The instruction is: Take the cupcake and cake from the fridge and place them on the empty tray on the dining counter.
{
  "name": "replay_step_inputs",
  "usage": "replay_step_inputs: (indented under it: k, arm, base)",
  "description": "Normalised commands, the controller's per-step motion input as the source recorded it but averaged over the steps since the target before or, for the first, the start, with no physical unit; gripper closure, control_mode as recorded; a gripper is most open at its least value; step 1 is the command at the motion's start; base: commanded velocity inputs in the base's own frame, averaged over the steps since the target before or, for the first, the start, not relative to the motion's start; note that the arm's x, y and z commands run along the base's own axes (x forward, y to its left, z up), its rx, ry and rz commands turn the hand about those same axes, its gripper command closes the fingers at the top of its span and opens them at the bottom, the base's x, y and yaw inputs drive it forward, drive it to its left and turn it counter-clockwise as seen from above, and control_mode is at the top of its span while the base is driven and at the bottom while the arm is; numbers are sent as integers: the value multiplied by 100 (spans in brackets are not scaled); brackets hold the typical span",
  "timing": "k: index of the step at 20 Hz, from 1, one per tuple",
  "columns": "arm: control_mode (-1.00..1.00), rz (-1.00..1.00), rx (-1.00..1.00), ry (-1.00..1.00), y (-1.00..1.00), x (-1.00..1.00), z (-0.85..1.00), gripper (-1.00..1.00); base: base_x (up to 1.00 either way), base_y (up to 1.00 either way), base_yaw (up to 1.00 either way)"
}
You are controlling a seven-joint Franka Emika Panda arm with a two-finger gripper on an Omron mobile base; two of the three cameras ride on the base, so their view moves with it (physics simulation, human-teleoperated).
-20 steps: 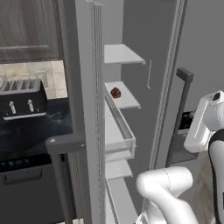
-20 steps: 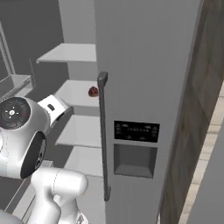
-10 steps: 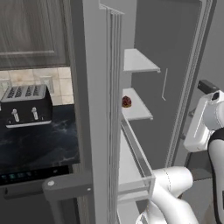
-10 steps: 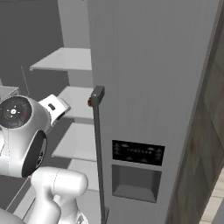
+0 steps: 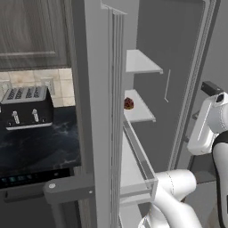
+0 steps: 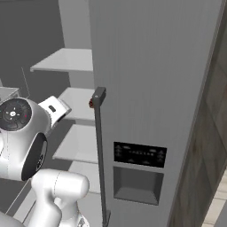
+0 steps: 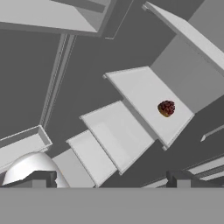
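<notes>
End effector [image 7: 109, 179] open; cake [image 7: 166, 108] on fridge [image 6: 150, 80] shelf

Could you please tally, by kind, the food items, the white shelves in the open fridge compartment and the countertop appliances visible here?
Cake: 1, on a shelf.
White shelves in the fridge: 4, counted in the hand view.
Toaster: 1, on the black worktop.
Total: 6
</notes>
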Motion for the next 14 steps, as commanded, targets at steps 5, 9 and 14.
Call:
replay_step_inputs:
  k: [5, 9, 14]
  arm:
    - [100, 0, 0, 0, 0, 0, 0, -100]
    - [100, 0, 0, 0, 0, 0, 0, -100]
    - [-100, -1, 0, 0, 12, 9, -4, -100]
  base:
    - [0, 0, 0]
    - [2, 3, 0]
    - [11, 14, -1]
